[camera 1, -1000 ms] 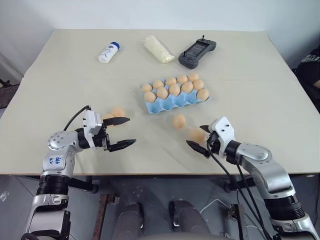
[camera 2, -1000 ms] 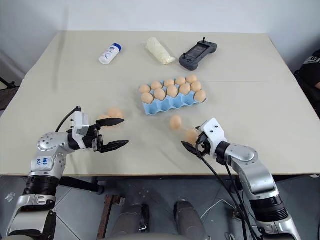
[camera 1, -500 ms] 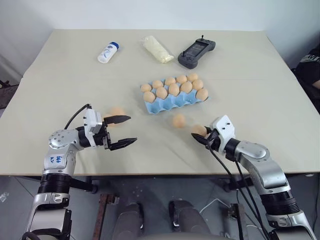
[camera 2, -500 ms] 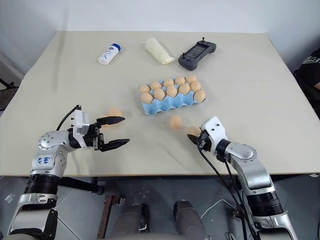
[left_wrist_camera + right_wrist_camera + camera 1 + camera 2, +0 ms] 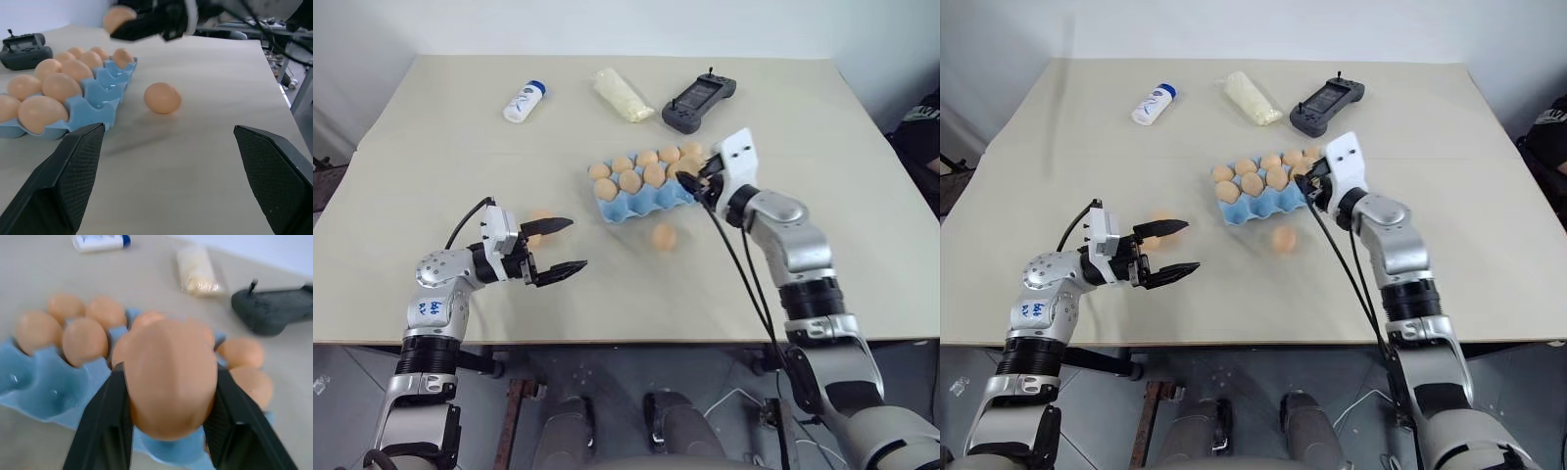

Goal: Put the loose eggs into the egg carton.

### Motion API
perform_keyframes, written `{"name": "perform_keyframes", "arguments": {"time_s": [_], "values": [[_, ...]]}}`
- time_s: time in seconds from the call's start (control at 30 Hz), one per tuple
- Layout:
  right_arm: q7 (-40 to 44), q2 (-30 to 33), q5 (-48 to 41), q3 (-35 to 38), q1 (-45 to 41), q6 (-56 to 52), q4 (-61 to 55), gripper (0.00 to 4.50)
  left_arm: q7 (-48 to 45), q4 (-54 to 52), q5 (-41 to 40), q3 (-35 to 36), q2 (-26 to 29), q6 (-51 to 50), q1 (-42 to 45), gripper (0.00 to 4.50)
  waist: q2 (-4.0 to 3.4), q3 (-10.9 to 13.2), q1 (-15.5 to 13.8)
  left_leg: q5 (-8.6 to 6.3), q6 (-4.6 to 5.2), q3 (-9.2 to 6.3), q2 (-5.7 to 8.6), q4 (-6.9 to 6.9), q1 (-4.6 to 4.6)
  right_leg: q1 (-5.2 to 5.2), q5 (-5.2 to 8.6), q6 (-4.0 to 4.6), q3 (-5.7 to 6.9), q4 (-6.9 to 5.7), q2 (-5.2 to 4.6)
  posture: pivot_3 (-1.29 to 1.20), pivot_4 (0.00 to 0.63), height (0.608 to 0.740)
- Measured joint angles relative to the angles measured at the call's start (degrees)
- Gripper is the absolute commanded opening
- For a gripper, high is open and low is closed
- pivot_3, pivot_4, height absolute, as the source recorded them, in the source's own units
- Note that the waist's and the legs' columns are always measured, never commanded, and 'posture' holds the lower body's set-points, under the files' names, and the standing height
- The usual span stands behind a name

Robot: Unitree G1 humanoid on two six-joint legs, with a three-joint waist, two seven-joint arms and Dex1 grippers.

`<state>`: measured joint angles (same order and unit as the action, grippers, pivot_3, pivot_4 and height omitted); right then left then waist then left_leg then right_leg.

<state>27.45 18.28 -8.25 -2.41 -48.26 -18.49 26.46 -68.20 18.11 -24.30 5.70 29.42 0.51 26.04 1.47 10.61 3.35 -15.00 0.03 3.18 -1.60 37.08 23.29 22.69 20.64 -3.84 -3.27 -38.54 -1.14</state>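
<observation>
The light blue egg carton [image 5: 641, 203] sits mid-table with several tan eggs in its cups. My right gripper [image 5: 692, 178] hovers at the carton's right end, shut on a loose egg [image 5: 168, 377] held just above the cups. A second loose egg [image 5: 663, 235] lies on the table just in front of the carton, also seen as the lone egg [image 5: 162, 98] in the left wrist view. A third loose egg [image 5: 539, 215] lies at the left, partly behind my left gripper [image 5: 576, 244], which is open, holds nothing and points toward the carton.
Along the far side of the table lie a white bottle [image 5: 525, 101], a clear bag of pale stuff [image 5: 622, 95] and a black handheld controller [image 5: 699, 100]. The table's front edge runs just below both arms.
My right gripper shut on the egg near the front edge, then carried it up and away to the carton's right end. The left gripper stayed where it was, open.
</observation>
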Motion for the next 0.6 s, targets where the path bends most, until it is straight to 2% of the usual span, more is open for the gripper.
{"name": "perform_keyframes", "arguments": {"time_s": [0.07, 0.23, 0.37, 0.6], "values": [[-0.5, -1.2, 1.5, -0.4, -2.6, 3.0, 6.1, 1.43, 0.5, -0.2, 0.0, 0.0, -0.2, 0.0, 0.0, 4.5, 0.0, 0.0, 0.0, 0.0, 0.01, 0.0, 0.0, -0.01, 0.02, 0.01, 0.0, 0.0, 0.0, -0.06, 0.0, 0.0, 0.15, 0.74], [-1.3, -1.6, 5.0, -1.1, -6.8, 7.9, 14.9, 3.09, 1.4, -1.4, 0.0, 0.0, -0.2, 0.0, 0.0, 4.5, 0.0, 0.0, 0.1, -0.01, 0.01, 0.0, -0.01, 0.0, 0.02, 0.0, 0.0, 0.0, 0.01, -0.07, 0.0, 0.0, 0.15, 0.74], [-0.8, -1.6, 5.6, -1.1, -7.1, 8.7, 15.5, 4.46, 2.0, -2.0, 0.0, 0.0, -0.2, 0.0, 0.0, 4.5, -0.01, 0.0, 0.1, -0.01, 0.0, 0.0, -0.01, 0.01, 0.0, 0.0, 0.0, 0.0, 0.01, -0.06, 0.0, 0.0, 0.15, 0.74], [0.5, -0.4, 5.5, -0.6, -5.2, 7.7, 11.2, 4.46, 2.4, -2.0, 0.0, 0.0, -0.2, 0.0, 0.0, 4.5, -0.01, 0.0, 0.2, -0.01, 0.0, -0.01, -0.02, 0.0, -0.01, 0.01, 0.0, 0.0, 0.01, -0.06, 0.0, 0.0, 0.15, 0.74]]}}
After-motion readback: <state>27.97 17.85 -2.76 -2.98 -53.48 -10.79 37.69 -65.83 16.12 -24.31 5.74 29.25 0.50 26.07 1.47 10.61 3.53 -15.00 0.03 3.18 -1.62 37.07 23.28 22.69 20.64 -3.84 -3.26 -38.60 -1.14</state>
